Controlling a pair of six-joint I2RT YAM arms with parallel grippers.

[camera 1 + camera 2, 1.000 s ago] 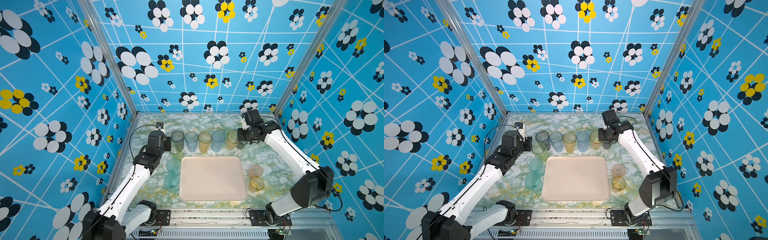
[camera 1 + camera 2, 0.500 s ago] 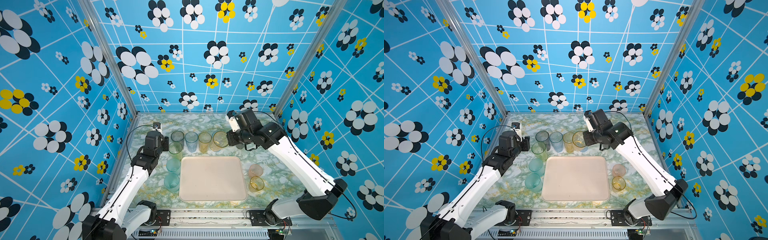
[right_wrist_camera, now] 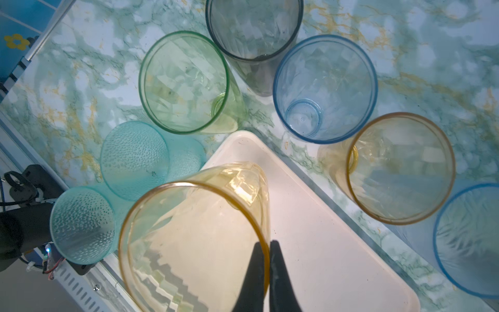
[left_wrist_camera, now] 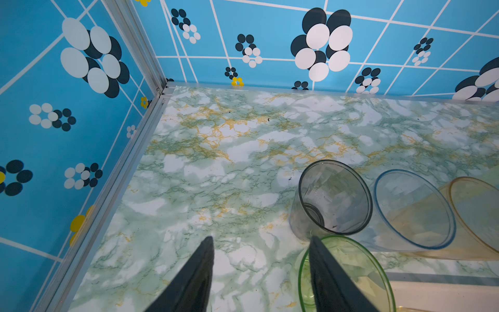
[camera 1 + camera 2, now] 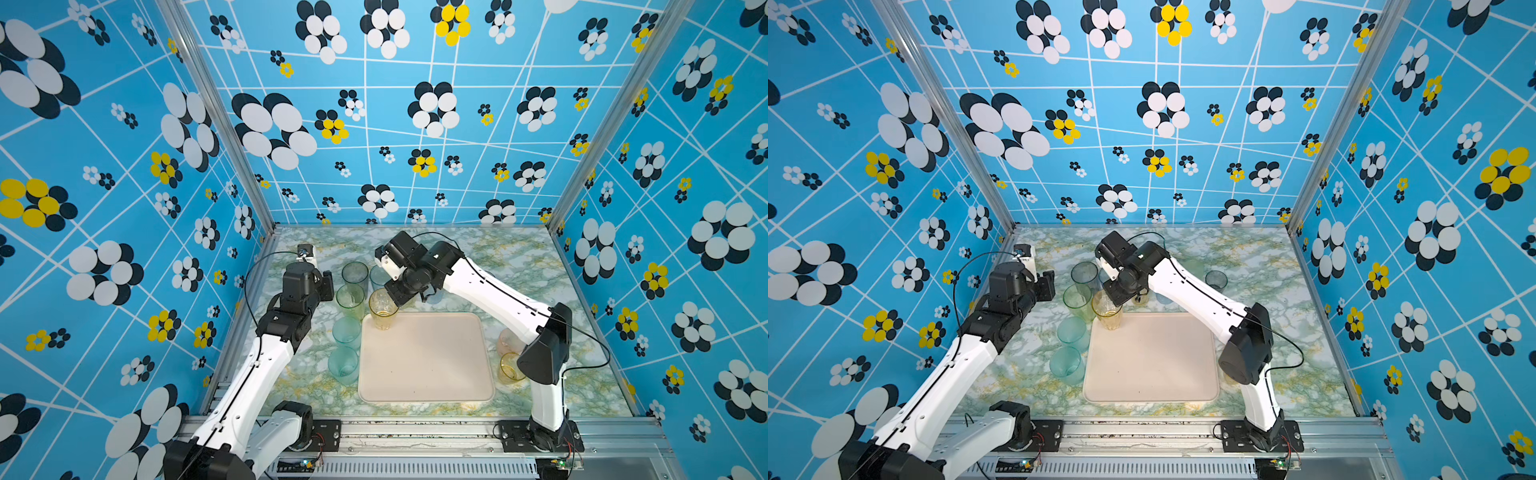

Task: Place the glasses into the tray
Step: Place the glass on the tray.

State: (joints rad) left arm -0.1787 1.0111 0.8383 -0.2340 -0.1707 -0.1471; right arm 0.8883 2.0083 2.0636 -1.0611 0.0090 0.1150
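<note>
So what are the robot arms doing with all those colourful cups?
The right arm's fingers pinch the rim of an amber glass at a corner of the tray, which holds nothing else. The left arm's fingers are open beside a green glass, holding nothing. The other glasses stand on the table around the tray.

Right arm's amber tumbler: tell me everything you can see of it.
The amber tumbler is tall, slightly tapered, translucent yellow-amber, plastic-looking with faceted walls, and empty. It is held mouth up, roughly upright, over the far left corner of the tray; whether its base touches the tray cannot be told. The right gripper is shut on its rim, one finger inside and one outside. The yellow-green glass is close beside it, apart.
</note>
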